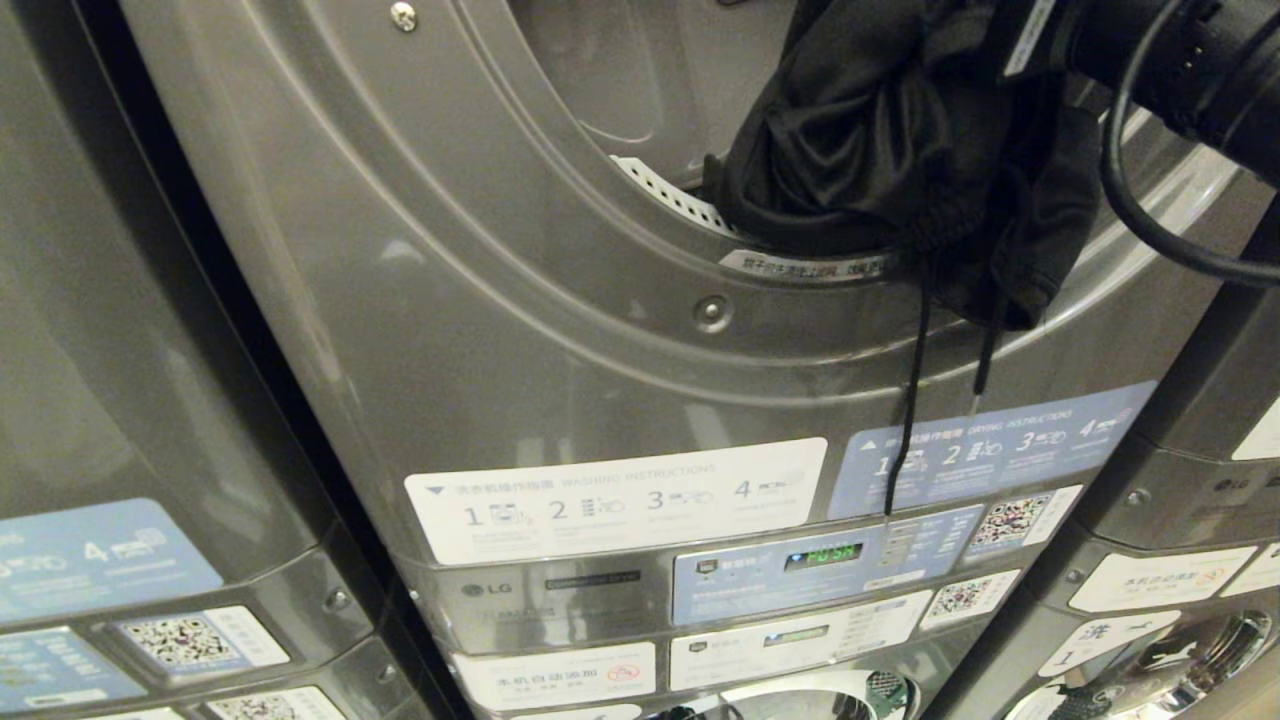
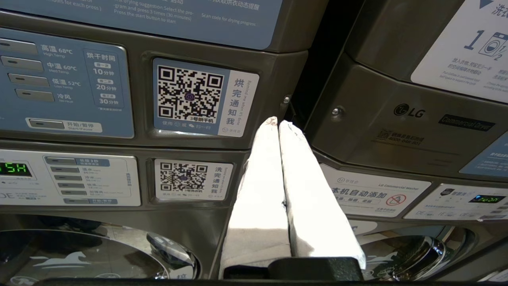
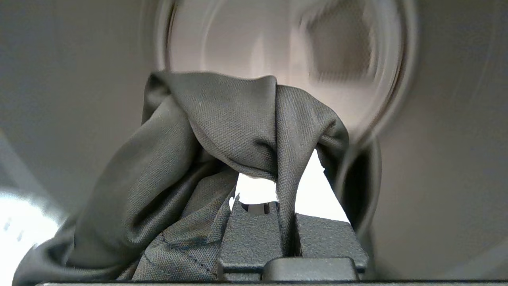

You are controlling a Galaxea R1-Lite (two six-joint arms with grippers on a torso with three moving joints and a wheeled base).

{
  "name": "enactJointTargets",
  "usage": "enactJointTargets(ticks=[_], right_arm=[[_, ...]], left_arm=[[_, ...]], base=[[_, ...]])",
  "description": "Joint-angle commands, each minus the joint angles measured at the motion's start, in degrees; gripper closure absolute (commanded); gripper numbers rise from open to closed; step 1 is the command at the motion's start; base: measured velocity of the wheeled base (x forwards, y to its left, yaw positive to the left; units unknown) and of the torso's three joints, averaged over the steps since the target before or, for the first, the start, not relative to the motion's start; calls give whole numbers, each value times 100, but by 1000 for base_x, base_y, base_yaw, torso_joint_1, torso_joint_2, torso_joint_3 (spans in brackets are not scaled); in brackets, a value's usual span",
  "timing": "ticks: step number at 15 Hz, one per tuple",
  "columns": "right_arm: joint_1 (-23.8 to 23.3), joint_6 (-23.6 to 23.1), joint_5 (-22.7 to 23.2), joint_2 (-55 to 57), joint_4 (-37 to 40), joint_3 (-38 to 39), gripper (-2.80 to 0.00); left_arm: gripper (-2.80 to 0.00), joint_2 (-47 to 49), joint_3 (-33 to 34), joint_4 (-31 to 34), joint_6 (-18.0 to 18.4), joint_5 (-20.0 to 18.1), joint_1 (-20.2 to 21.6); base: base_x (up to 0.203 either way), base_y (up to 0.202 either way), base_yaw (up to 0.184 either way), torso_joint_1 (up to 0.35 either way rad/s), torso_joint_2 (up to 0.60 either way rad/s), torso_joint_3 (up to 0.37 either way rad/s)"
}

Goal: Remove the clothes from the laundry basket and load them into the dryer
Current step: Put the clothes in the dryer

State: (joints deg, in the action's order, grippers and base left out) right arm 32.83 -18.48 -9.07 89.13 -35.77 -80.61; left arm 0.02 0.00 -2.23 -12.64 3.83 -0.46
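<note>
The dryer (image 1: 420,300) fills most of the head view; its round opening (image 1: 640,90) is up at about one o'clock, and the door is not seen in the way. A black garment (image 1: 900,150) is draped over the bottom lip of that opening, part inside the drum and part outside; so the loading of this piece is only half done — it has reached the mouth but is not yet let go inside. The laundry basket is not seen, so how many clothes are left cannot be told.

The garment hangs long from top to bottom; its bunched end points up and into the drum, and its thin drawstrings (image 1: 905,420) dangle straight down toward six o'clock, over the blue label.

In the right wrist view the right gripper (image 3: 291,238) is pinched tight on a fold of the cloth, with the drum ahead of it.

The left gripper (image 2: 279,127) is parked low by the control panels; its fingers are pressed together on nothing.
</note>
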Motion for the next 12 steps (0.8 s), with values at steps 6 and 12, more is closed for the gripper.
enactJointTargets(ticks=[6,12], right_arm=[[-279,-535,241,1940,-135,-3335,0],[-971,-727,529,2861,-707,-3303,0]], left_arm=[[0,-2,175,3,-19,4,2],[0,-2,167,11,-10,6,2]], base=[[0,0,0,0,0,0],[0,0,0,0,0,0]])
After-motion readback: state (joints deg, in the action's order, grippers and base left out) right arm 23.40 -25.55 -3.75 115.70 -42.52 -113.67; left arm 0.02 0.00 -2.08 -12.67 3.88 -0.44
